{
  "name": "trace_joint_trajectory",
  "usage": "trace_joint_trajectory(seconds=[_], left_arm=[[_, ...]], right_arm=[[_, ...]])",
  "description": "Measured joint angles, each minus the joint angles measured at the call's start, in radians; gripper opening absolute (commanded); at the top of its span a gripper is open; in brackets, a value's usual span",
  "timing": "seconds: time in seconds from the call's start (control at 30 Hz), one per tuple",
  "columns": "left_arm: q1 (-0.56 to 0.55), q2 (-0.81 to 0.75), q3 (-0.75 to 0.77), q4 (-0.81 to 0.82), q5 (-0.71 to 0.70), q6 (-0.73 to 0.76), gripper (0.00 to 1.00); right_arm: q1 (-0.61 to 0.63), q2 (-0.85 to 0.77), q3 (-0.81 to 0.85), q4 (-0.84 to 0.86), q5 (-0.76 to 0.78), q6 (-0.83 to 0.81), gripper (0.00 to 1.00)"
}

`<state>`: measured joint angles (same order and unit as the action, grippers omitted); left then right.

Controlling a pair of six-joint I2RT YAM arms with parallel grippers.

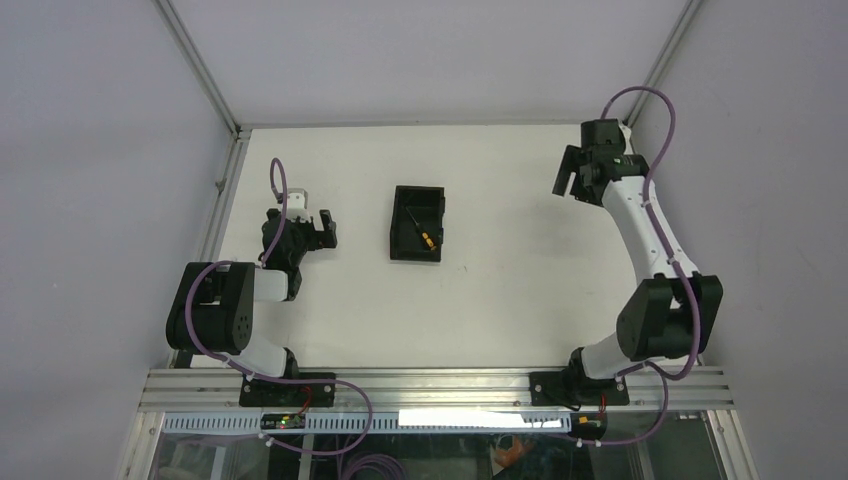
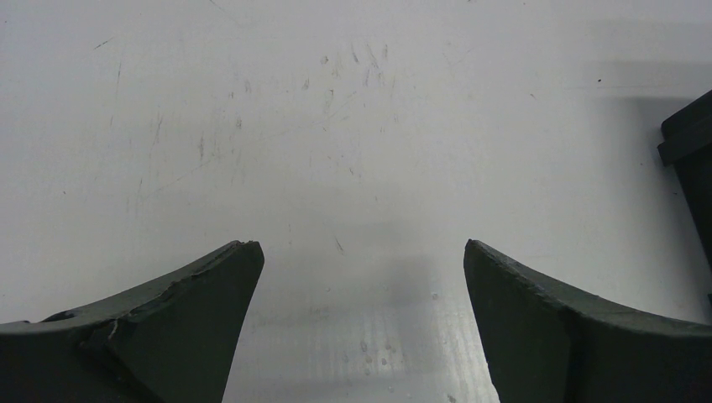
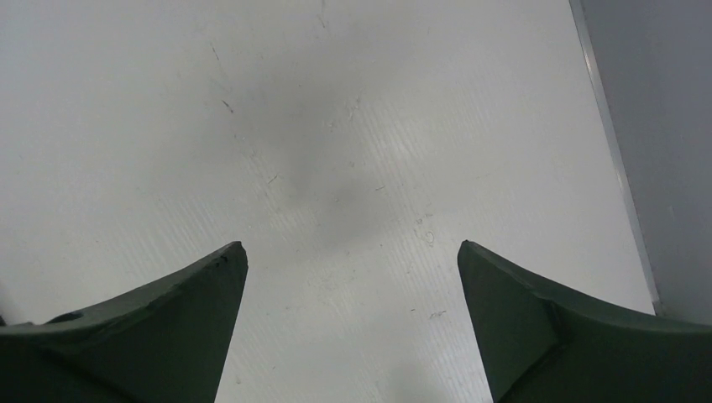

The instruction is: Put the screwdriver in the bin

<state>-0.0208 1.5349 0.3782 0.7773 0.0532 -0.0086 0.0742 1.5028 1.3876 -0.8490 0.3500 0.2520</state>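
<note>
In the overhead view, both arms are bolted to the aluminium rail (image 1: 440,385) along the near edge of the white table (image 1: 500,300), the left at seven o'clock and the right at five o'clock from the table's middle.

A little farther in, the left gripper (image 1: 328,229) hangs low over the table at nine o'clock from the bin (image 1: 402,205), near it but apart, its tips pointing toward it. Its wrist camera shows the two dark fingers (image 2: 201,285) spread wide with only scuffed white surface between them, and a corner of the bin's wall (image 2: 690,138) at the three o'clock edge.

The bin stands upright near the table's middle. The screwdriver (image 1: 429,238) lies inside on its floor, toward the near-right corner, orange-and-black handle nearest, thin shaft angled toward ten o'clock.

Farthest out, the right gripper (image 1: 566,176) is at two o'clock from the bin, well apart from it. Its fingers (image 3: 193,285) are also parted and hold nothing, with bare table below and the grey side wall (image 3: 663,126) at two o'clock.
</note>
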Motion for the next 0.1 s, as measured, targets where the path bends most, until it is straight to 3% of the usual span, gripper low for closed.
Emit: trace_joint_trajectory(seconds=[0.1], left_arm=[[0.000, 0.000, 0.000, 0.000, 0.000, 0.000, 0.99]], right_arm=[[0.000, -0.025, -0.015, 0.008, -0.010, 0.003, 0.99]])
